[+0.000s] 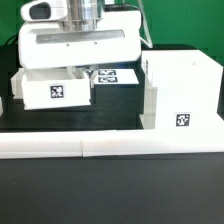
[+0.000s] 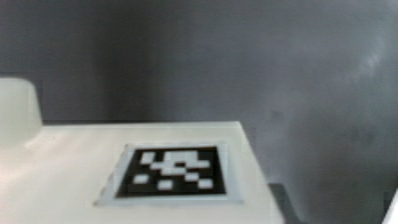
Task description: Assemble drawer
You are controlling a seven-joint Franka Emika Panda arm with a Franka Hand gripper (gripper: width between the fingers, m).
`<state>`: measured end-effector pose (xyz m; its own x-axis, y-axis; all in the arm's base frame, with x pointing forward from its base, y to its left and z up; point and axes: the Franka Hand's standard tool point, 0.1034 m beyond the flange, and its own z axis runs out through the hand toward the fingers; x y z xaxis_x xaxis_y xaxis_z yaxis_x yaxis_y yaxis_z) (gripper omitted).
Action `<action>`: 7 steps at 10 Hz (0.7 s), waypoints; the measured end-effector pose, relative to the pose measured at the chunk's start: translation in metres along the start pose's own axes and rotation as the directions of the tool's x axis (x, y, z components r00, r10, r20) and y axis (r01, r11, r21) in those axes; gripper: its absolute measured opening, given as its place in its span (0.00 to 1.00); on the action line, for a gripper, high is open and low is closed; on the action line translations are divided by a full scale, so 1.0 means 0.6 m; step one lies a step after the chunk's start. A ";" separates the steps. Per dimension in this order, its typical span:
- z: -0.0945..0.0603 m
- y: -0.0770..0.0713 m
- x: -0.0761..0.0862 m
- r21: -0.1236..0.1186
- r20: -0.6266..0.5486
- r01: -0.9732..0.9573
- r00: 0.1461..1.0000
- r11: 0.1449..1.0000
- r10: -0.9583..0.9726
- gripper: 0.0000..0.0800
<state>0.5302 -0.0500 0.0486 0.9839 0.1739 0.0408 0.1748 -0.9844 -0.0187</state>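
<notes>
A large white drawer housing (image 1: 182, 92) with a black marker tag on its front stands at the exterior view's right. A smaller white drawer box (image 1: 52, 90), also tagged, sits at the left. My gripper (image 1: 78, 68) hangs from the big white hand at the smaller box's right wall. Its fingertips are hidden there, so I cannot tell whether it is open or shut. The wrist view shows no fingers, only a flat white panel (image 2: 71, 170) with a black marker tag (image 2: 173, 172) close below. I cannot tell which part that panel is.
The marker board (image 1: 112, 76) lies between the two boxes at the back. A long low white barrier (image 1: 110, 148) runs along the front of the black table. A blurred white object (image 2: 15, 112) shows at the wrist view's edge.
</notes>
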 end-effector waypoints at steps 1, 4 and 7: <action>0.002 0.002 -0.001 -0.005 0.003 0.072 0.997 0.997 -0.072 0.05; 0.010 0.016 -0.009 -0.009 0.016 0.348 0.937 0.937 -0.348 0.05; 0.011 0.024 -0.012 -0.013 0.031 0.516 0.856 0.857 -0.515 0.05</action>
<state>0.5261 -0.0651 0.0414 0.7537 0.6570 0.0137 0.6568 -0.7539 0.0179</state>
